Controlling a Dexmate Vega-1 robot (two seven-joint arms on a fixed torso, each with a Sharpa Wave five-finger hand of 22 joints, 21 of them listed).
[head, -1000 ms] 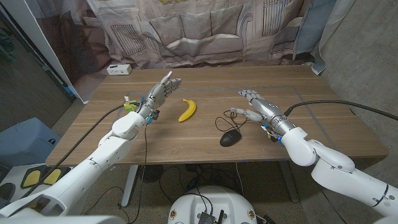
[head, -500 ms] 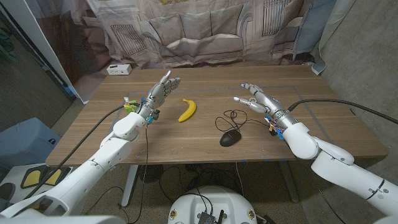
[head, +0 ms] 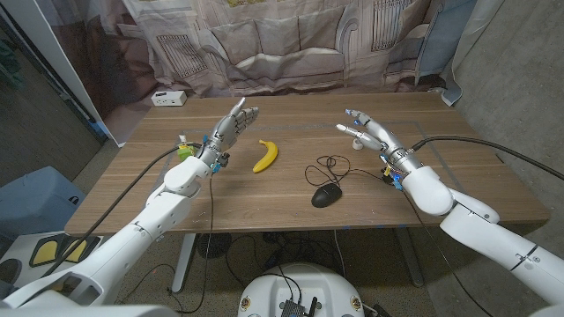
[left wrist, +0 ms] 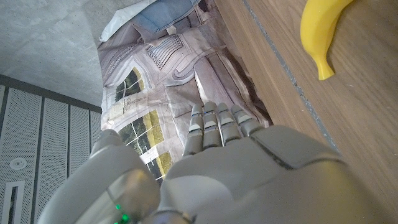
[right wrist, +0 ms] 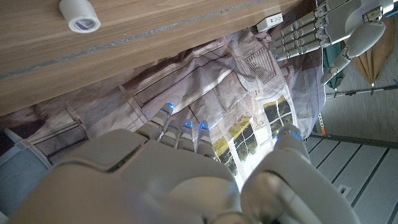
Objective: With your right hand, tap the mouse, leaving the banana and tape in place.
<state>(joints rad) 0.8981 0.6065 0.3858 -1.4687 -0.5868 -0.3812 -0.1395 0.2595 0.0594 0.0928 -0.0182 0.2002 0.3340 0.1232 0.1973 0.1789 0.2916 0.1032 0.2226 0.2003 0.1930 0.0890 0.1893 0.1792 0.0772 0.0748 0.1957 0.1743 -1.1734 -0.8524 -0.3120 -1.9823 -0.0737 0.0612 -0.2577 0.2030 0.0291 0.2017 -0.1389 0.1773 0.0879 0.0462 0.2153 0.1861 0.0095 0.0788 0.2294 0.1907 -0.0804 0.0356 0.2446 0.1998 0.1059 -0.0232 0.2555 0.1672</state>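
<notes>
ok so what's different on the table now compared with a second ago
The right hand has lifted up and away from the mouse, moving toward the far side of the table with fingers spread, holding nothing. It took hold of nothing. The left hand stayed raised and open near the banana. Banana, mouse and tape kept their places.

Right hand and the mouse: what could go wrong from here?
The right hand is raised beyond the mouse, near the tape, so coming back it might brush the tape. The mouse's cable loops between them; fingers could snag it and drag the mouse. The banana lies farther left, at less risk.
</notes>
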